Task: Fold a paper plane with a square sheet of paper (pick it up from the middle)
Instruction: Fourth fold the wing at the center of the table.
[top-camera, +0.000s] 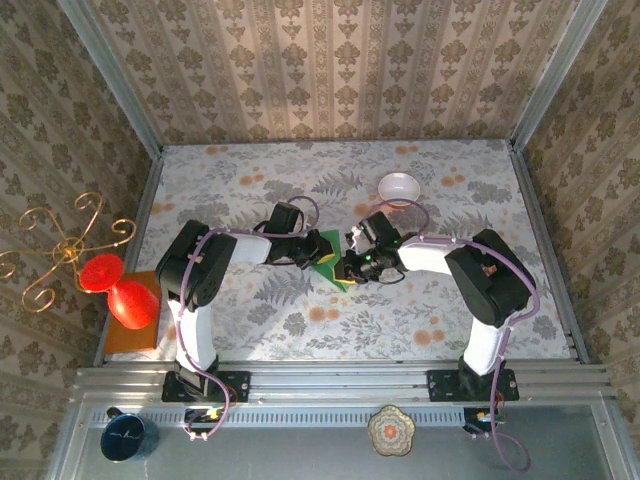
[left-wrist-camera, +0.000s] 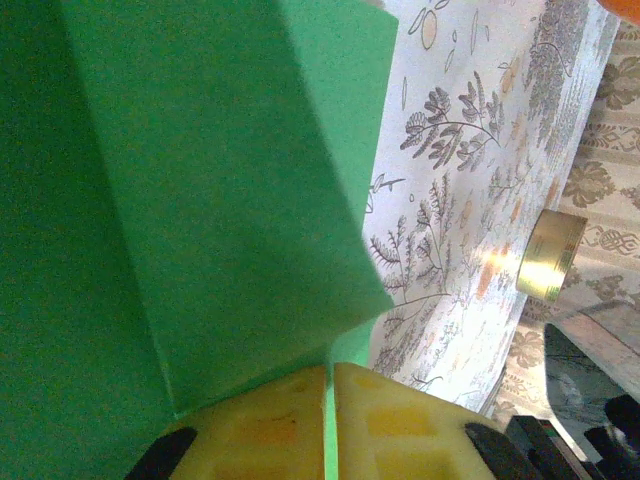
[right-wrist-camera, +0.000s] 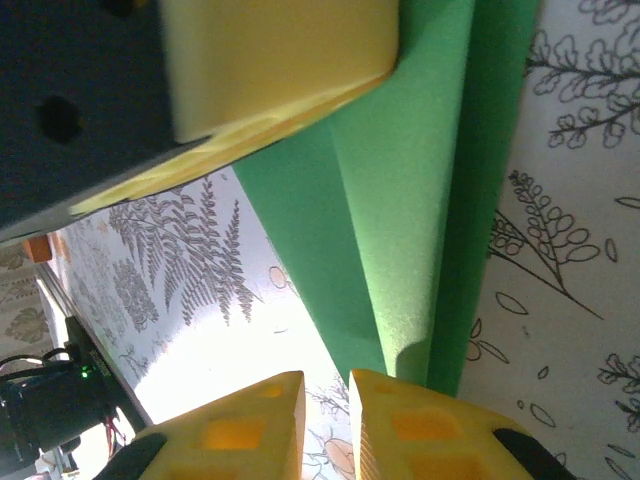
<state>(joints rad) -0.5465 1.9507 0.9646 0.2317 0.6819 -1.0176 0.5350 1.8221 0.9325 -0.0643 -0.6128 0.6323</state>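
Green paper (top-camera: 327, 258), already folded into layered flaps with sharp creases, lies mid-table between the two grippers. The table (top-camera: 450, 320) carries a floral cloth and is walled by patterned panels. Both arms reach inward from its near edge, and their wrists meet over the green paper. At the table's left edge an orange board (top-camera: 125, 343) bears a red goblet-shaped piece (top-camera: 125, 292) lying tilted. A white bowl (top-camera: 398, 187) with a red rim sits beyond the right arm, well apart from the paper.

The left gripper (top-camera: 308, 255) is at the paper's left side. In its wrist view (left-wrist-camera: 328, 375) the yellow fingers (left-wrist-camera: 255, 430) are slightly parted and opening, a thin line of green showing between them, with folded paper (left-wrist-camera: 200, 220) spread beyond. The right gripper (top-camera: 350, 266) is at the paper's near right corner. In its wrist view (right-wrist-camera: 327, 385) the jaws stand almost together, with bare cloth in the slim gap. The paper's (right-wrist-camera: 410, 220) edge meets one fingertip (right-wrist-camera: 420, 420), and whether it is pinched I cannot tell.
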